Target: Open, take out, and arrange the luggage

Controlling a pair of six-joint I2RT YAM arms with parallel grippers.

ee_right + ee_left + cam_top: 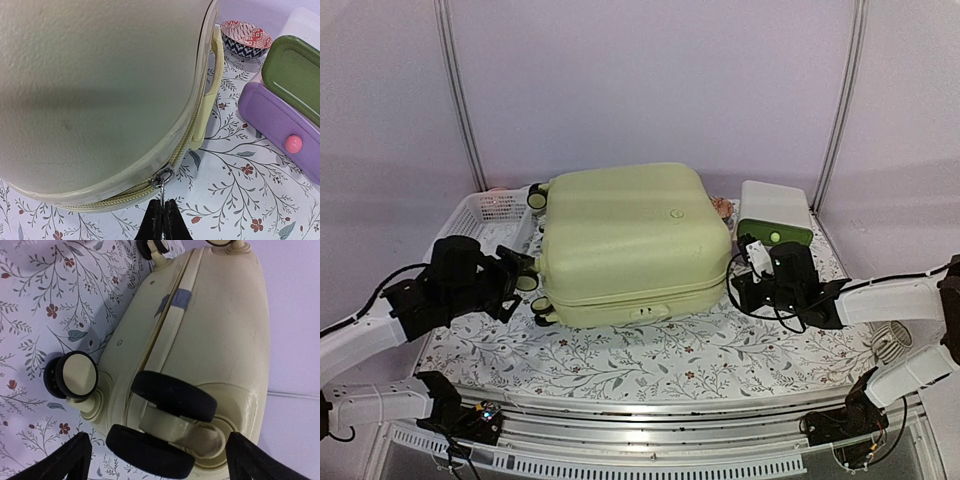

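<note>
Two claws are mine, one at each end of the luggage (620, 240), which lies flat and closed on the flowered table (650, 355), wheels pointing left. Far left, behind its corner, sits a white slatted basket (490, 208). My left claw (157, 450) is spread wide, its black fingers (65, 462) apart on either side of a twin black wheel (172, 395); whether they touch it I cannot tell. A cream-faced wheel (75, 375) sits just beside it, above the cloth. On the right side the zip runs round the pale shell under a side handle (210, 100). My right claw (161, 220) is pinched together on the metal zip pull (161, 181), well above the cloth. Right of that stands a white box (775, 210) with a green drawer (295, 75) and a purple drawer (280, 125), and a patterned bowl (246, 37) sits behind, near the luggage.
</note>
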